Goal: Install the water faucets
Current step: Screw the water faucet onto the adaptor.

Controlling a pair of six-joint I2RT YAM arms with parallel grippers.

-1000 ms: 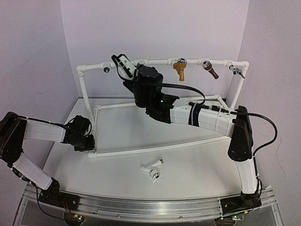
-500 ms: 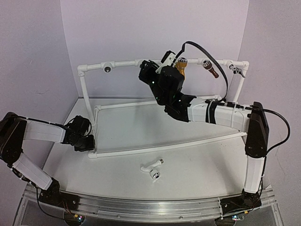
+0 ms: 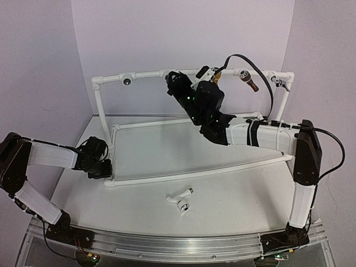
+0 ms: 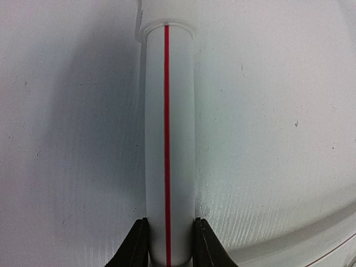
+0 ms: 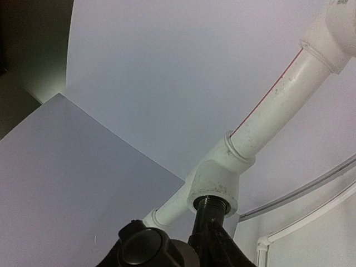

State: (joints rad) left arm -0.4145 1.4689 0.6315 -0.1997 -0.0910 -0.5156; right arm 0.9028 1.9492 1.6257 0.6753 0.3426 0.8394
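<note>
Start with the table (image 3: 239,194), which carries a white pipe frame (image 3: 100,105) across the upper half of the top view. The left gripper (image 4: 167,247) sits at the lower left of that view. Its jaws are closed narrow on the left side pipe (image 4: 167,139) of the frame's base, one finger against each side, which likely steadies the frame. The right gripper (image 5: 214,233) is raised to the top rail (image 3: 147,74) at upper centre. Its jaws appear closed on the black faucet (image 5: 214,204), whose threaded stem meets the mouth of a tee fitting (image 5: 214,178) from below. You cannot tell from these views how far the thread has entered. Treat this faucet as small, light and rigid. Hold it by the body below the thread and keep the stem in line with the fitting, because a tilt risks a crossed thread. It is dark all over, with a ribbed tip and a rounded black part beside the fingers. The white faucet (image 3: 178,197) lies on its side on the table at lower centre, well apart from both grippers. Expect light, hard, smooth plastic that may slide or roll. Take it across the body and leave the threaded end free. It is white with a round end.
</note>
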